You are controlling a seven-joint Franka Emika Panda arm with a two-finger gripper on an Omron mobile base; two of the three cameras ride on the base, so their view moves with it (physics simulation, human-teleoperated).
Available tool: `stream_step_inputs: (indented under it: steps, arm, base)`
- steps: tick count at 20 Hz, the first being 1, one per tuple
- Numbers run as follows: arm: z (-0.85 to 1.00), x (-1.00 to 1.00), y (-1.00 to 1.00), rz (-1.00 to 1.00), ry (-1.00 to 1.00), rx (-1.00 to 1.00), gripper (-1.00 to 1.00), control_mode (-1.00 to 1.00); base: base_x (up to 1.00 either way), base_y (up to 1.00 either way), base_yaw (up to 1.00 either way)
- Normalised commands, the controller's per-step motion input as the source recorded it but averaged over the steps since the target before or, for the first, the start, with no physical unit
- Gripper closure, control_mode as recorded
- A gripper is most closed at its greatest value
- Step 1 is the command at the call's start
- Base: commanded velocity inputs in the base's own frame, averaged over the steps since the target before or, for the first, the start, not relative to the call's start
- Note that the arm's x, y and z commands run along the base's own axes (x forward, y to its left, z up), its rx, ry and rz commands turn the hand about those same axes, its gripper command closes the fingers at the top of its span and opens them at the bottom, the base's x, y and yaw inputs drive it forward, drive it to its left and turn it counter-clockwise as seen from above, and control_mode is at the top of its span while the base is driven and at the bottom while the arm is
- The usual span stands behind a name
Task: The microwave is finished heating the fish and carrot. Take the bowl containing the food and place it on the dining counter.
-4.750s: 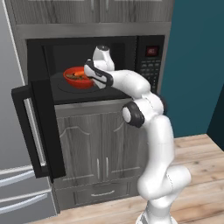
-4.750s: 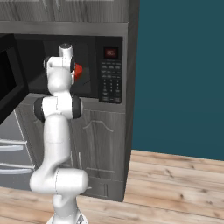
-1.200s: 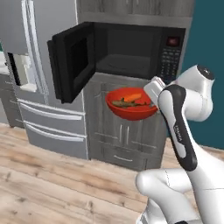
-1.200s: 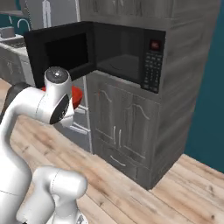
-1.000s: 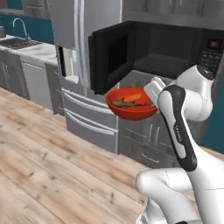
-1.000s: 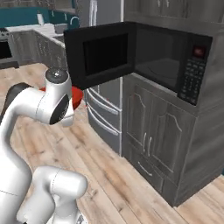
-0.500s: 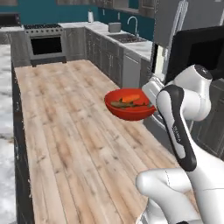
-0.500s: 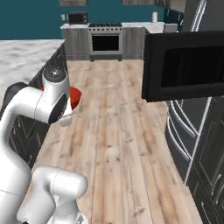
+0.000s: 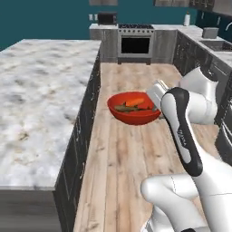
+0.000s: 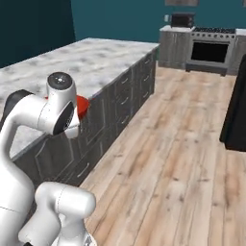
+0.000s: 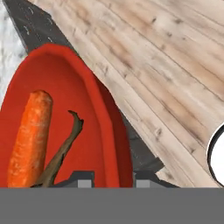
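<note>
Glossy red bowl (image 9: pixel 134 114) held level above wooden floor, orange carrot (image 9: pixel 135 101) and dark fish (image 9: pixel 127 108) inside, marble dining counter (image 9: pixel 36 90) beside.

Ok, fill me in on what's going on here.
The robot arm is carrying the red bowl, with its pincer clamped on the rim. The carrot and the thin dark fish lie inside. The bowl hangs above the wooden floor, beside the marble dining counter, and is not yet set down on it.

Glossy bowl (image 9: pixel 133 111); veined marble dining counter (image 9: pixel 36 90).
</note>
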Motion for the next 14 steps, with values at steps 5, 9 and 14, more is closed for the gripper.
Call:
stream_step_inputs:
  steps: [5,9,14]
  arm:
    - [0.00,0.00,0.00,0.00,0.00,0.00,1.00,1.00]
    - [0.00,0.00,0.00,0.00,0.00,0.00,1.00,1.00]
    - [0.00,0.00,0.00,0.00,0.00,0.00,1.00,1.00]
  base:
    - [-0.03,0.12,0.82]
    - [-0.13,0.91,0.61]
    - [0.04,1.00,0.29]
